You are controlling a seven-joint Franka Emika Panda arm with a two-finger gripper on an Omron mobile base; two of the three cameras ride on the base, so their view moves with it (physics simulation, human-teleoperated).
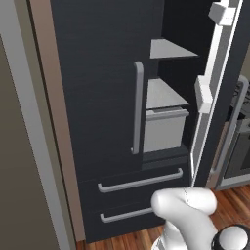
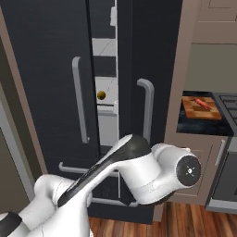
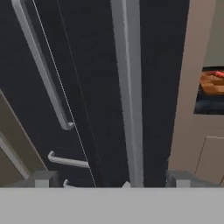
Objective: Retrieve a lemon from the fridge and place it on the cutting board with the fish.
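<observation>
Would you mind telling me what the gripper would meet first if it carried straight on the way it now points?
Most likely the grey bar handle of the fridge door: it runs straight up between the open jaws of the gripper. How near it is, the hand view doesn't settle.

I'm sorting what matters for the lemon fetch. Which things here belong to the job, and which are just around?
Job:
- lemon, on a shelf inside the fridge
- cutting board on the counter
- fish on the board
- fingers, spread either side of the door handle

Just around:
- lower drawers
- beige cabinets
- stove
</observation>
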